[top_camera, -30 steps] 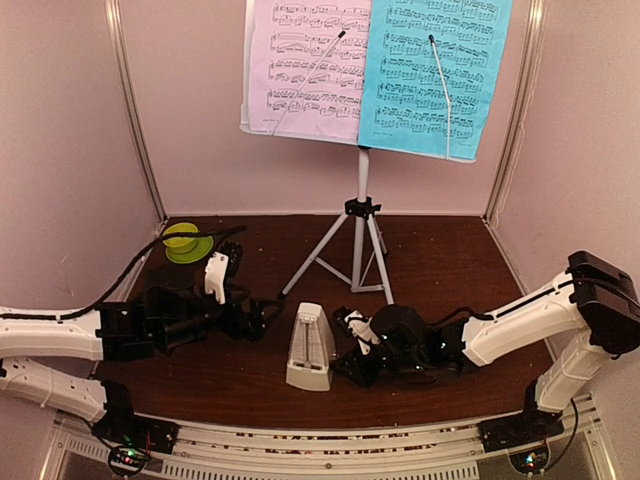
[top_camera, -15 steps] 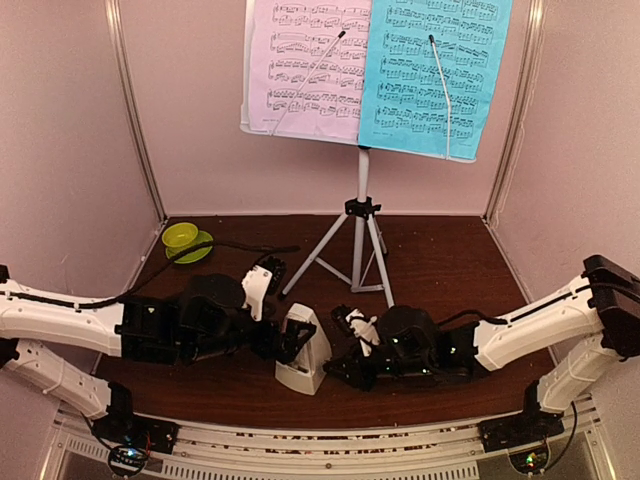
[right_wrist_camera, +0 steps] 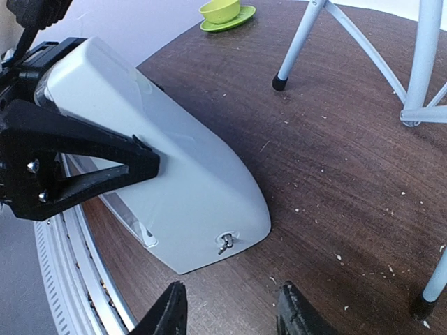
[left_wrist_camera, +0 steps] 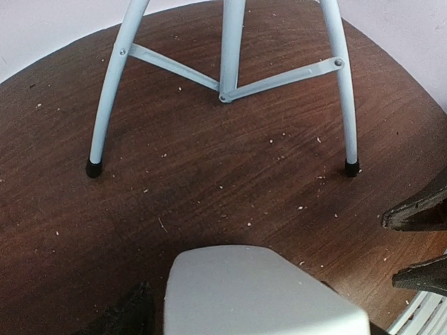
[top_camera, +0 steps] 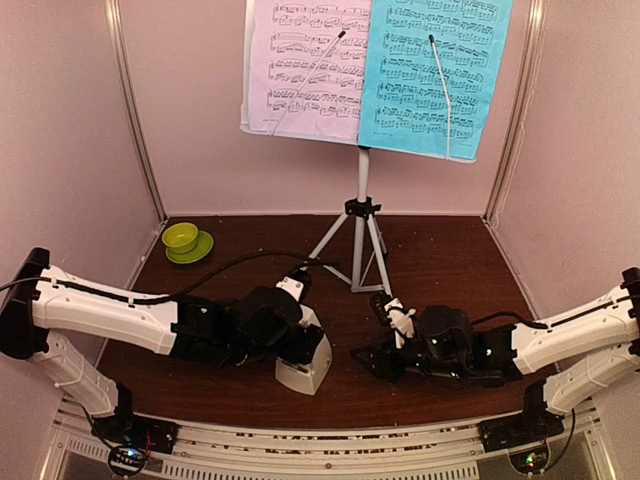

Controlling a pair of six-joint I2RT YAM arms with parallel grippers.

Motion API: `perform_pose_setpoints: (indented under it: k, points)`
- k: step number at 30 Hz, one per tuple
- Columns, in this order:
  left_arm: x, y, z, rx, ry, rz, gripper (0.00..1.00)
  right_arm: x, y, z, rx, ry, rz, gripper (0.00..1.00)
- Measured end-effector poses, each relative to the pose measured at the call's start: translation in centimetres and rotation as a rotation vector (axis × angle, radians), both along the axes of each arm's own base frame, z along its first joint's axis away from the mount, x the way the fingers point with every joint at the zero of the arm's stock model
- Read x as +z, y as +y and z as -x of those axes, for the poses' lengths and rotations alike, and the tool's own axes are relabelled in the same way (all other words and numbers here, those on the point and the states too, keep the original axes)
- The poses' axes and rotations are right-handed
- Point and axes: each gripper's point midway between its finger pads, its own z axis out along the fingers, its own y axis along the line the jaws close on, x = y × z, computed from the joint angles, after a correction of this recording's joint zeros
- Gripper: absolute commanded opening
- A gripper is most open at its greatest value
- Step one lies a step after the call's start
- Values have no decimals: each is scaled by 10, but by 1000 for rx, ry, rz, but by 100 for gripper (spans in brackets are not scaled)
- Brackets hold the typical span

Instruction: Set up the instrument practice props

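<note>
Silver-tripod music stand [top_camera: 362, 200] is up. The small white pyramid metronome [top_camera: 308, 370] stands just before its legs, my left gripper [top_camera: 298, 340] straddling its top; clamped or not, I can't tell. My right gripper [right_wrist_camera: 234, 314] gapes empty. An off-centre squeeze could topple the metronome.

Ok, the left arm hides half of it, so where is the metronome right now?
Top view: the white metronome stands front and just left of centre, between the left gripper's fingers, in front of the silver tripod.
</note>
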Motion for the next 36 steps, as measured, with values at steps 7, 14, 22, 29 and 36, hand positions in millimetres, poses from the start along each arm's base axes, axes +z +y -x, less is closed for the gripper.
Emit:
perform_pose_setpoints:
  k: [7, 14, 22, 29, 36]
  points:
    - [1, -1, 0, 15, 8, -3, 47, -7, -9, -4, -36, -9, 40, 50]
    - [13, 6, 2, -22, -20, -30, 26, -1, -12, -4, -36, -21, 40, 51]
    - [78, 3, -6, -42, -120, -10, 13, 21, -5, -5, -26, -49, -8, 63]
    - [136, -10, -11, -42, -181, 81, 8, 44, 21, -16, -31, -50, -51, 64]
    - [136, -13, -11, -70, -197, 56, 5, 52, 23, -28, -90, -72, -56, 52]
